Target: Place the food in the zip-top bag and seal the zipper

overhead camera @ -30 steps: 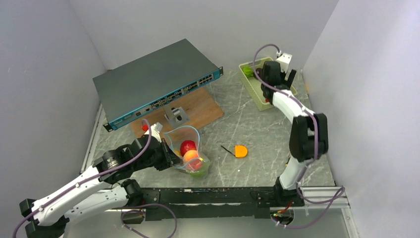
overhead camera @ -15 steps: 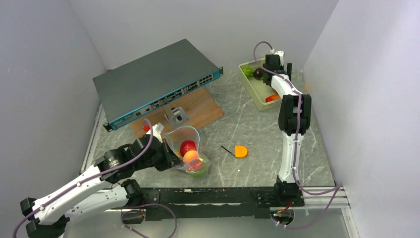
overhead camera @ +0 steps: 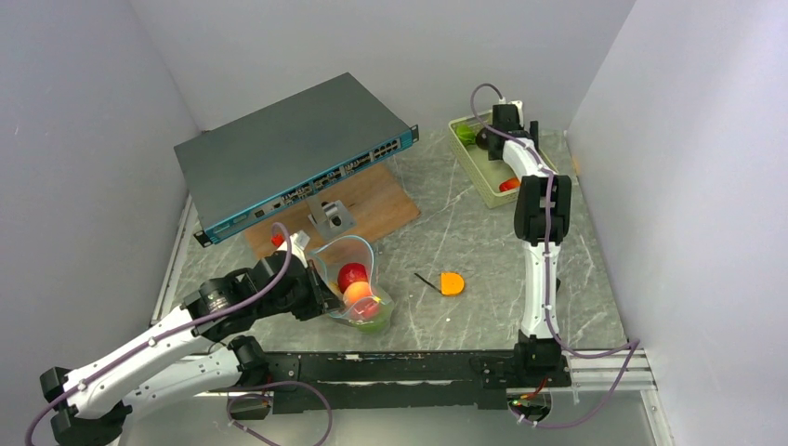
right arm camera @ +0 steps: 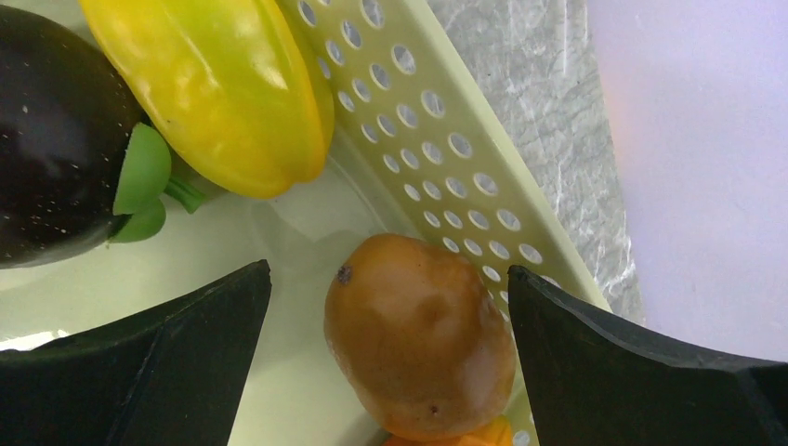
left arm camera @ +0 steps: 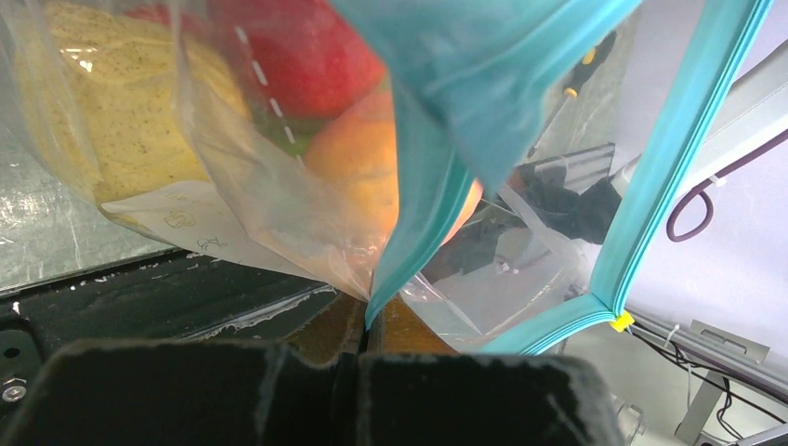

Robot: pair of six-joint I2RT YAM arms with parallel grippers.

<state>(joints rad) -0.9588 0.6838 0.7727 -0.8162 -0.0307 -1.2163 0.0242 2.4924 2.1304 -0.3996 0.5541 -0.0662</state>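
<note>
zip-top bag [left arm camera: 243, 190] pinched by left jaws; right jaws spread around brown fruit [right arm camera: 418, 336].
fruit may be knocked aside if gripped off-centre.

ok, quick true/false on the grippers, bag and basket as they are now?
1. Left gripper is shut on the zip-top bag edge. True.
2. The bag is empty. False: a red apple and other food are inside.
3. The bag is sealed. False: its zipper gapes open.
4. Right gripper is open over the green basket. True.
5. Right gripper holds food. False: a brown fruit lies between its open jaws, ungripped.
</note>
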